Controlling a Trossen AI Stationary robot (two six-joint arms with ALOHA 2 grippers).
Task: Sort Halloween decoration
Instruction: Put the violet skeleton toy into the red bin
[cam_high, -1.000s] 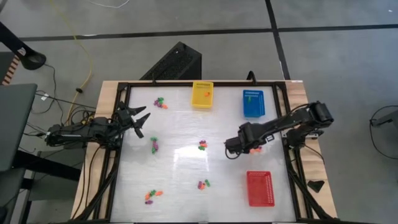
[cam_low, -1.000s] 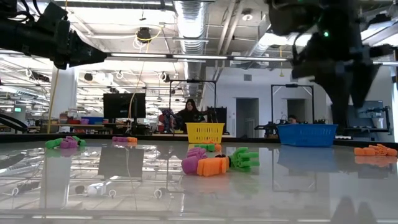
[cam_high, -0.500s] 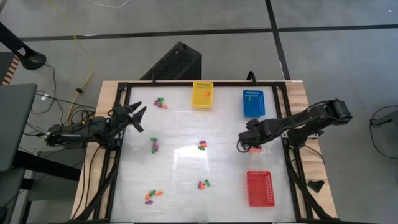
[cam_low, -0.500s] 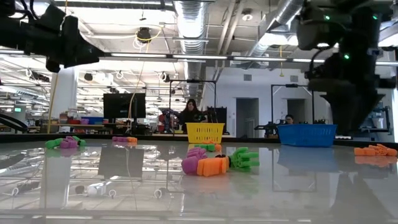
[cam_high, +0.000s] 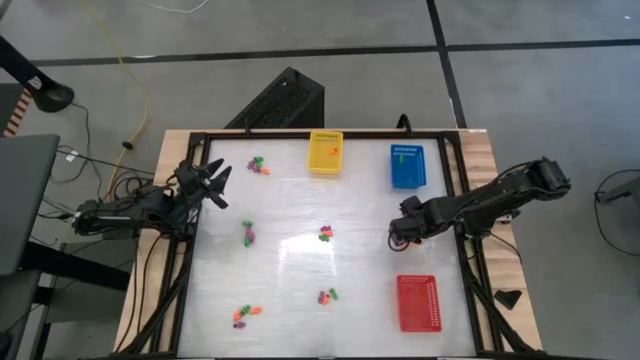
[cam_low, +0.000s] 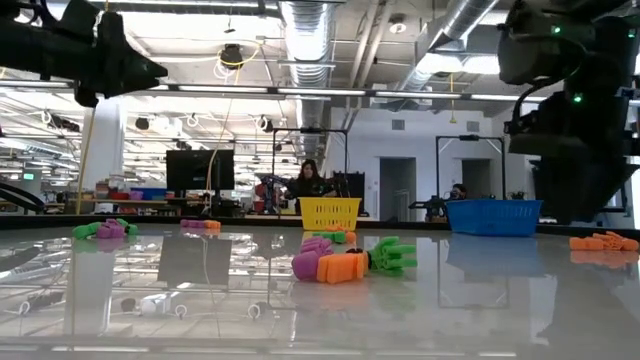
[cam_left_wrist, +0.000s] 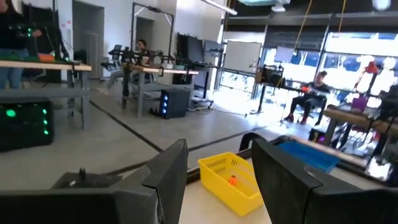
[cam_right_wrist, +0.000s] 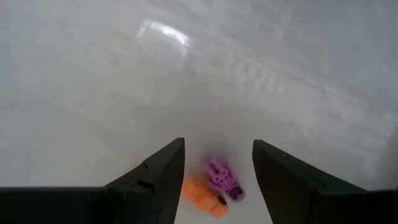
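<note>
- Right gripper (cam_high: 397, 233) sits low over the white table (cam_high: 300, 280), between the blue basket (cam_high: 407, 166) and the red basket (cam_high: 418, 302), nearer the table's right rail.
- Right fingers (cam_right_wrist: 158, 177) spread apart, nothing between them gripped.
- Right wrist view: a purple trinket (cam_right_wrist: 222, 178) and an orange trinket (cam_right_wrist: 200, 194) lie touching each other on the table, in the gap between the two fingers, near their base; neither finger touches them.
- Other Halloween decoration lies in small clusters on the table: one cluster (cam_high: 258, 165) just left of the yellow basket (cam_high: 324, 152), one (cam_high: 248, 233) left of table centre, one (cam_high: 326, 234) near centre, one (cam_high: 327, 296) left of the red basket, one (cam_high: 244, 314) at the near left corner.
- One orange piece (cam_high: 329, 154) shows inside the yellow basket.
- Low view: purple, orange and green pieces (cam_low: 352, 260) bunch together in front of the yellow basket; orange pieces (cam_low: 603, 241) lie right of the blue basket.
- Left gripper (cam_high: 212, 184) hangs above the table's left edge, left of the yellow basket, well apart from any trinket; fingers (cam_left_wrist: 166, 174) apart, empty.
- A person (cam_low: 306, 185) sits in the room behind the yellow basket.
</note>
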